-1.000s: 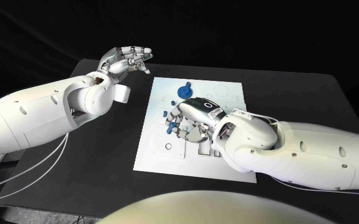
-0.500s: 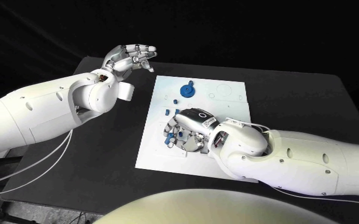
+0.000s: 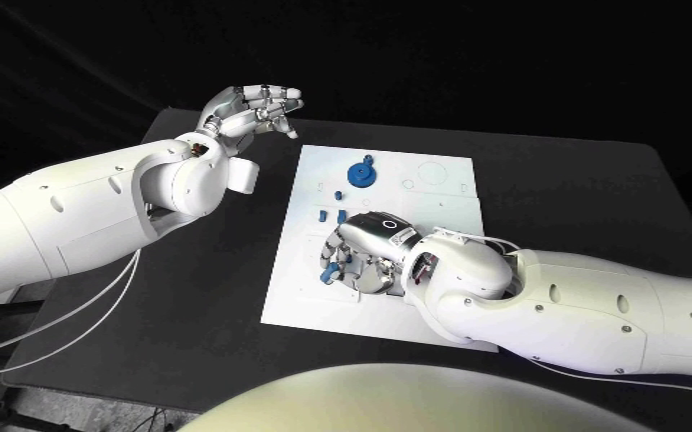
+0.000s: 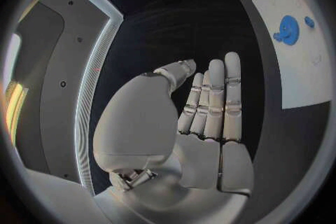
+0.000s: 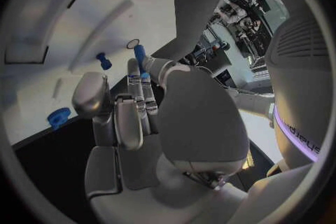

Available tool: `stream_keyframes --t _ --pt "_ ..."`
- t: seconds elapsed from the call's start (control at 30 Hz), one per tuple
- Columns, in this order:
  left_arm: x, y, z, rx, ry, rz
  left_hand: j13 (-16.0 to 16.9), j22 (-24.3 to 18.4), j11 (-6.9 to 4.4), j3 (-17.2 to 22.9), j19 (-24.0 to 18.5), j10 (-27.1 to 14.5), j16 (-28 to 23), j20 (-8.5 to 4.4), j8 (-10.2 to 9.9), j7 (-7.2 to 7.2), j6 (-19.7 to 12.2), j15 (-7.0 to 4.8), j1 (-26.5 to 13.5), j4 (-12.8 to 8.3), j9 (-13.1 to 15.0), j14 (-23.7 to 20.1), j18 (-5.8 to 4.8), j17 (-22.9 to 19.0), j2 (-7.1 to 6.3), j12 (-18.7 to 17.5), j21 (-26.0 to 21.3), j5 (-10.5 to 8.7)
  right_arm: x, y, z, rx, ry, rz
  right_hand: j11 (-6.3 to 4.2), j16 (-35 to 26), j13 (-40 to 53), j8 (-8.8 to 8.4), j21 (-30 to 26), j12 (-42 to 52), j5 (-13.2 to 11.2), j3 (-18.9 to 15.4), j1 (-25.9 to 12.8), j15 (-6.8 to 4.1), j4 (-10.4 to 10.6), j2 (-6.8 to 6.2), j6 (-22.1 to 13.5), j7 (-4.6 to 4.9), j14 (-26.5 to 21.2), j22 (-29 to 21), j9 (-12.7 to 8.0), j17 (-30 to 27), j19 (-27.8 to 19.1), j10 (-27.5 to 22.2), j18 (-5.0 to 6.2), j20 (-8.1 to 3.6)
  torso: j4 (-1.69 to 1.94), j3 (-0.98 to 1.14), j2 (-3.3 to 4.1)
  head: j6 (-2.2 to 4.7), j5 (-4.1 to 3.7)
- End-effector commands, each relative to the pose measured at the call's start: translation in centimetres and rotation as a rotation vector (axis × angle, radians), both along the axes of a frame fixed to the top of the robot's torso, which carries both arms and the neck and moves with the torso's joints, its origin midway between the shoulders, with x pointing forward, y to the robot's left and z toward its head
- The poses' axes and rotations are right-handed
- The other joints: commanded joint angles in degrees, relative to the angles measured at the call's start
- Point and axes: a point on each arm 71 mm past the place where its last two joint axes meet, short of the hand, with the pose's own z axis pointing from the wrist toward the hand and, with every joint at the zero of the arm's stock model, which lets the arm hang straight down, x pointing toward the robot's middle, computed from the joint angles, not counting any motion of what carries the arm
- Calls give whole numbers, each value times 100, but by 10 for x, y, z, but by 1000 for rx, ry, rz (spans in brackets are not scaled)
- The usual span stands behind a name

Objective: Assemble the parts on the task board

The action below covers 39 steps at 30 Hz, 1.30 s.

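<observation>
The white task board (image 3: 440, 187) lies in the middle of the black table. My right hand (image 3: 369, 248) reaches down over the board's left middle, fingers pointing at the plate. A small blue peg (image 5: 139, 56) stands between its fingertips (image 5: 133, 70), close to a round hole (image 5: 132, 43) in the board; the same peg (image 3: 330, 272) shows under the hand. A blue round part (image 3: 361, 173) sits near the board's far edge, with small blue pieces (image 3: 320, 216) beside it. My left hand (image 3: 257, 109) hovers above the table's far left corner, fingers straight, holding nothing.
The blue round part (image 4: 288, 28) and the board (image 4: 301, 73) are also in the left wrist view, well away from my left hand (image 4: 206, 117). Another small blue piece (image 5: 103, 60) stands on the board by my right hand (image 5: 140, 117). Bare black table surrounds the board.
My right hand has slid along the board toward me, taking the blue peg with it. The left hand has stayed still and raised.
</observation>
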Motion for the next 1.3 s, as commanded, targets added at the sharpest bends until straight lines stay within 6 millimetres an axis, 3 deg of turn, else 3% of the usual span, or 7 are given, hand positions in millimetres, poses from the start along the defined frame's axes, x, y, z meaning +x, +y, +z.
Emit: stream_keyframes --t 0.03,0.27,0.73,0.87,1.0,1.1,1.3 --pt "0 -2 1 -11 -3 -18 -8 8 -15 -17 -44 -42 24 -15 21 -17 -40 11 -44 -29 8 -39 74 -5 30 39 19 27 0 0 -4 -58 5 15 -28 -5 -5 331 -33 -24 -39 -9 1 -34 -27 51 -30 -26 167 455 795 1 -40 29 -73 -5 3 -3 -5 0 -3" --pt "0 -2 1 -11 -3 -17 -8 8 -15 -17 -44 -42 24 -15 21 -17 -40 11 -44 -29 8 -39 74 -5 30 39 19 27 0 0 -6 -79 6 13 -25 -6 -5 334 -24 -26 -46 -17 -13 -31 -31 52 -35 -26 167 458 803 0 -37 29 -75 -4 -2 -10 -3 0 -7" --pt "-1 -1 1 -9 -2 -14 -10 8 -12 -19 -48 -55 27 -13 22 -15 -58 12 -48 -30 7 -41 75 -6 30 47 19 29 0 1 -6 -103 -8 2 -24 -7 -4 339 -22 -29 -48 -28 -31 -29 -38 48 -41 -26 167 460 813 -1 -36 29 -76 -2 -3 -3 -2 0 -23" --pt "-1 -1 1 -10 -2 -15 -10 8 -12 -19 -48 -55 27 -13 22 -15 -58 12 -48 -30 7 -41 75 -6 30 47 19 29 -1 6 -7 -105 -6 10 -11 -15 -4 329 -63 -53 -28 -90 -132 -19 -39 -7 -87 -13 164 451 831 -19 -46 3 -72 6 -1 -5 -5 0 -33" --pt "-1 -1 1 -10 -2 -16 -10 8 -12 -19 -48 -55 27 -13 22 -15 -58 12 -48 -30 7 -41 75 -6 30 47 19 29 -2 9 -8 -104 0 13 40 -2 -4 213 -112 -94 -13 -206 -304 21 -9 -157 -271 68 171 440 792 6 -54 -75 -70 32 3 -6 -3 0 -35" --pt "-1 -1 1 -10 -1 -16 -10 8 -12 -19 -48 -55 27 -13 22 -15 -58 12 -48 -30 7 -41 75 -6 30 47 19 29 0 9 -9 -106 3 2 89 -11 5 7 -126 -103 -15 -378 -481 67 51 -339 -552 130 162 440 702 -21 -47 -128 -72 71 5 -7 -2 0 -33" --pt "-1 -1 1 -9 -1 -16 -10 8 -12 -19 -48 -55 27 -13 22 -15 -58 12 -48 -30 7 -41 75 -6 30 47 19 29 2 7 -9 -96 -3 -25 93 -14 27 -243 -142 -91 -15 -553 -495 68 45 -416 -906 147 156 442 579 -34 -35 -158 -67 84 2 -7 -6 0 -39"
